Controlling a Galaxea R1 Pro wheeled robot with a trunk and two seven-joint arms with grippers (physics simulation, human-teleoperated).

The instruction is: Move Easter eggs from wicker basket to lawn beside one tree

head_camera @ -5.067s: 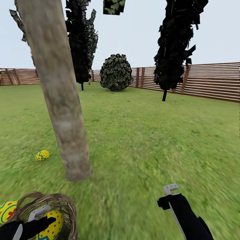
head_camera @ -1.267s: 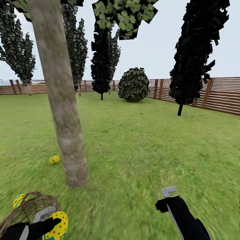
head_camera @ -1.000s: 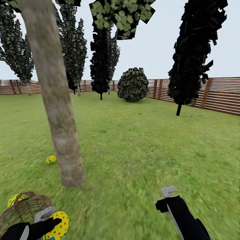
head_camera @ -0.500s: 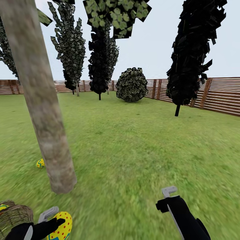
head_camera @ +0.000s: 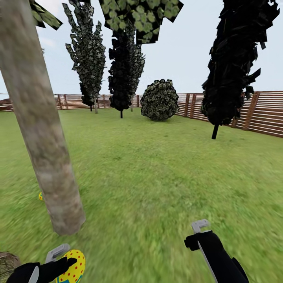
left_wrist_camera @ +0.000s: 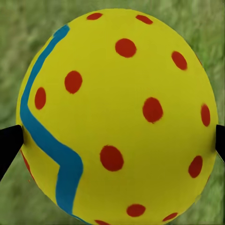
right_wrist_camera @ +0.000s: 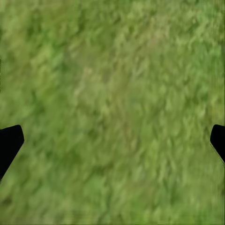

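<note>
The left gripper (head_camera: 65, 260) sits low at the near left of the head view, its fingers clamped on a yellow Easter egg (head_camera: 72, 266) with red dots. The wicker basket (head_camera: 7, 264) shows as a sliver at the bottom left corner, just beside that arm. The tree (head_camera: 43, 145) rises from the lawn (head_camera: 157, 181) directly beyond the gripper, trunk thick and mottled grey-tan. A second egg (head_camera: 40, 196) lies on the grass, partly hidden behind the trunk's left edge. The right gripper (head_camera: 199, 226) hovers over bare grass at the near right. Narrow dark trees (head_camera: 125, 67), a round bush (head_camera: 159, 100) and a slatted fence (head_camera: 267, 114) stand far off.

Left wrist view: the held egg (left_wrist_camera: 117, 117) is pinched between two black fingertips (left_wrist_camera: 9, 145), one at each side, grass behind.

Right wrist view: the right gripper (right_wrist_camera: 112, 140) is spread wide, holding nothing, fingertips (right_wrist_camera: 9, 140) at opposite edges over grass (right_wrist_camera: 112, 93).
</note>
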